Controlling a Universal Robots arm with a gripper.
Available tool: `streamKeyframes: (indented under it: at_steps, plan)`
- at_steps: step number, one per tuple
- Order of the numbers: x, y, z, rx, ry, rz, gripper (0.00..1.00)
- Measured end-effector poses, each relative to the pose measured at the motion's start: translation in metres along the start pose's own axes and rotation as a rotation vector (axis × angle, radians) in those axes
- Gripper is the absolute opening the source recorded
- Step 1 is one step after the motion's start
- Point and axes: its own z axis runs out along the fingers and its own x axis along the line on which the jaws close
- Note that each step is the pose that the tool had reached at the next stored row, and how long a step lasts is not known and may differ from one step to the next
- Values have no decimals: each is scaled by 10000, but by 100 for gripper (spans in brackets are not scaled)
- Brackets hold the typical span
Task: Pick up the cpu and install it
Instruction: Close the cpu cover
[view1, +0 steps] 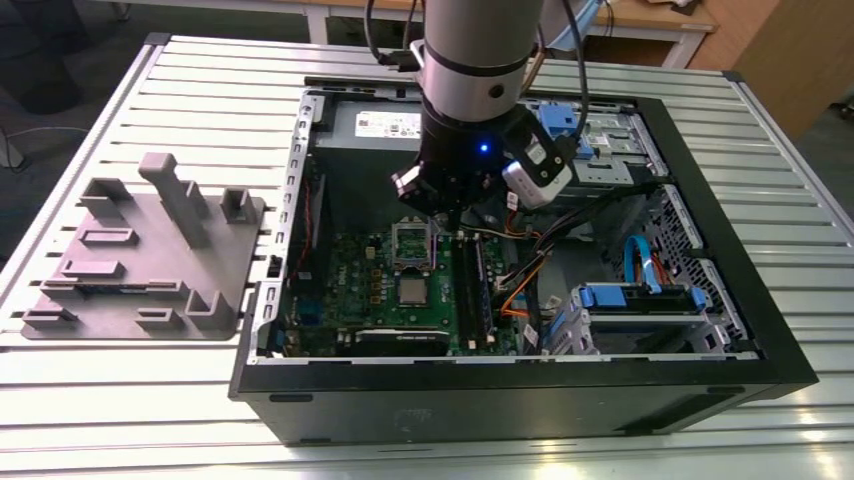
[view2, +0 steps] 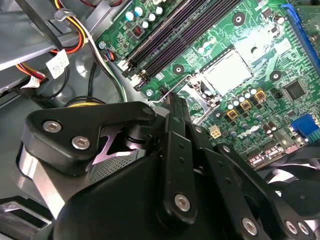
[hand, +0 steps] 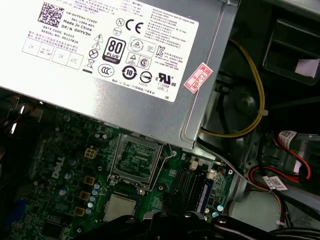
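Open computer case (view1: 747, 330) lies on a slatted table (view1: 174, 390), holding most of the scene. Inside: green motherboard (view1: 354, 275), power supply (view1: 380, 125) at the far end, blue drive bays (view1: 641, 300) with orange and blue cables toward the exterior view's right.

Gripper (view1: 447, 205) hangs inside the case above the motherboard, just over the socket frame (view1: 412, 243), which stands flipped open. The jaws are shut; in the second wrist view the black linkage of the gripper (view2: 172, 107) blocks the tips, and nothing is seen held.

The cpu (view1: 411, 291) lies flat in the socket on the motherboard, just beyond the open frame as seen from the jaws, not touching them. In the first wrist view the cpu (hand: 120, 207) sits beside the open socket frame (hand: 135, 162), close to the gripper body. In the second wrist view the cpu (view2: 226, 71) lies ahead of the jaw tips, next to the black memory slots (view2: 170, 37).

Grey moulded fixture plate (view1: 140, 255) sits on the table outside the case, well apart from the jaws.
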Motion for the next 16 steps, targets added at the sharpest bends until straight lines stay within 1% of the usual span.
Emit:
streamKeyframes:
  at_steps: [9, 12, 16]
  plan:
    - [0, 0, 5, 0, 0, 0, 11]
    - [1, -1, 26, -1, -1, -5, 11]
    - [1, -2, 88, 21, 8, -28, 11]
